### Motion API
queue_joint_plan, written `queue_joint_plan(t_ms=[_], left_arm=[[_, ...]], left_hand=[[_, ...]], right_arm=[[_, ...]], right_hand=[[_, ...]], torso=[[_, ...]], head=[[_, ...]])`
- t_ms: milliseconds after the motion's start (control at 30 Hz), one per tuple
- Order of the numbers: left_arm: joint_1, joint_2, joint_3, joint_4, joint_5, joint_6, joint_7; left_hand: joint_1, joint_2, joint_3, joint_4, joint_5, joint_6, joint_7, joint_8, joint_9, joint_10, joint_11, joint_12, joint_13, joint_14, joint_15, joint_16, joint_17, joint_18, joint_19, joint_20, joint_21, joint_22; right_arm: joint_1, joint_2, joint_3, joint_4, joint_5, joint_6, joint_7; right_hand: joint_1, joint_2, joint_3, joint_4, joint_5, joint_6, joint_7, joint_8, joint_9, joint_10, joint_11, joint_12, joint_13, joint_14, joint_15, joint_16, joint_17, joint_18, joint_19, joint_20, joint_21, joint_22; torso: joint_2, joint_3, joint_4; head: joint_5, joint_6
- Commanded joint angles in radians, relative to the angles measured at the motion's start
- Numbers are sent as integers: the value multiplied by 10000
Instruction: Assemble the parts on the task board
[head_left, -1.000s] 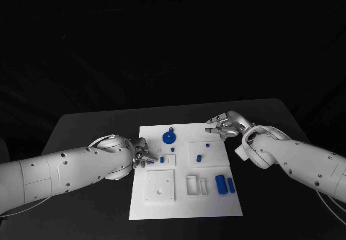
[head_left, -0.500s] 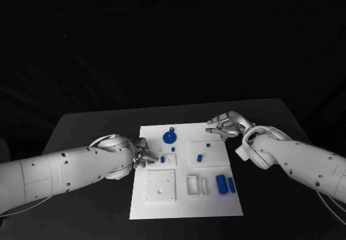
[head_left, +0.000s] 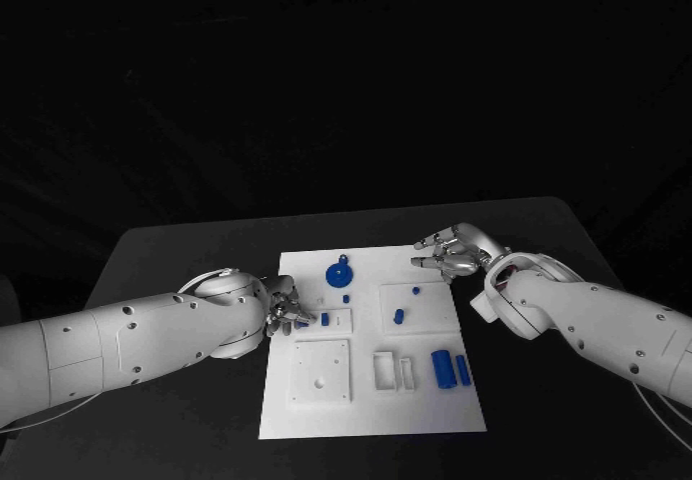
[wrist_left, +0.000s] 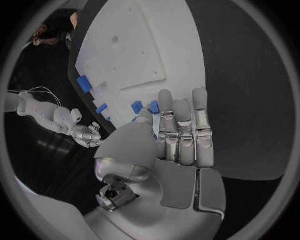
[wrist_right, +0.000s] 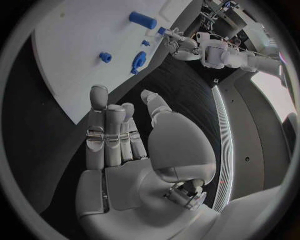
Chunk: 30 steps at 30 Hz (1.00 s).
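Head view: left hand at the left edge of the task board, fingers loosely curled with a small blue block held between thumb and index finger, tips just beside another small blue block lying straight ahead of them toward the board's middle. Right hand off the board's far right corner, fingers apart and empty, well clear of the round blue part and the small blue peg. Nearer of the two to any part: the left, by a clear margin.

Left wrist view: left hand's fingers extended side by side, a small blue block between the index finger and the thumb, tips reaching to another small blue block at the board's edge just past them. Long axis of the blocks hard to tell here.

Right wrist view: right hand spread and empty over black table, board edge beyond the fingertips, a blue cylinder well ahead.

Likely next: the left hand keeps its grip on the block it already holds.
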Motion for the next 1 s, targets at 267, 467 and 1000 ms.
queue_joint_plan(t_ms=[267,467,1000], left_arm=[[-112,84,-84,-100,-670,1099,-54],[-110,154,-81,-200,-761,1296,-50],[-93,270,-55,-379,-567,1559,24]], left_hand=[[233,-37,1229,-1345,-3,50,-30,-2,-69,17,47,-43,9,17,24,-31,-7,-147,-76,3,51,191],[295,-48,1209,-1351,-3,67,-24,-34,-108,13,50,-47,2,17,26,-35,-13,-144,-84,6,56,191],[451,293,1024,-1080,-1586,-121,29,-101,-76,-157,80,-29,17,-71,38,-123,-74,-148,-127,20,-9,170]], right_arm=[[-13,17,3,2,-4,139,60],[-15,23,3,3,-2,142,58],[-17,51,3,-9,0,153,58]], right_hand=[[-100,21,14,22,19,-77,3,51,13,-81,-9,24,-7,-17,0,2,12,75,271,-43,-40,256],[-124,27,27,22,34,-81,2,48,12,-72,-12,23,-9,-11,-3,-1,15,73,280,-46,-18,257],[-124,27,27,22,34,-81,2,48,12,-72,-12,23,-9,-11,-3,-1,15,73,280,-46,-18,257]], torso=[[0,-5,1],[5,-2,0],[5,12,-1]], head=[[-17,-12],[-9,-12],[-37,-7]])
